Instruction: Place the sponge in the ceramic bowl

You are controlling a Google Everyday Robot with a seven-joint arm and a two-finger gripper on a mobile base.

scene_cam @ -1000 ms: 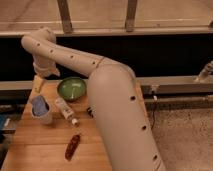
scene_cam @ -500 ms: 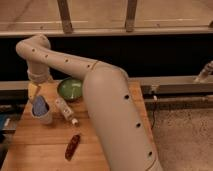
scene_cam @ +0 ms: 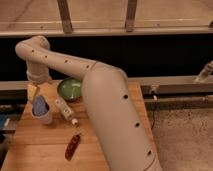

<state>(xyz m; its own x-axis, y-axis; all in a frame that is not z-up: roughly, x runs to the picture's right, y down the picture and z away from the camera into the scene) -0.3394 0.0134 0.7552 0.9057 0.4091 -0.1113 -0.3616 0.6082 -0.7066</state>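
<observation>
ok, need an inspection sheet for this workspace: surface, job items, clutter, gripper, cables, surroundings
Surface: light wooden tabletop, carrying all the items below.
Job's things: small soft blue-lavender sponge at the mouth of a pale translucent cup, on the left of the table; round glossy green ceramic bowl behind and to the right of it, sponge not in it.
Clutter: whitish bottle lying on its side between cup and bowl; reddish-brown elongated item nearer the front.
Grippers: gripper right above the sponge, left of the bowl.
Cables: thin dark cable hanging by the table's right edge.
Surroundings: speckled floor to the right; metal rail behind.
</observation>
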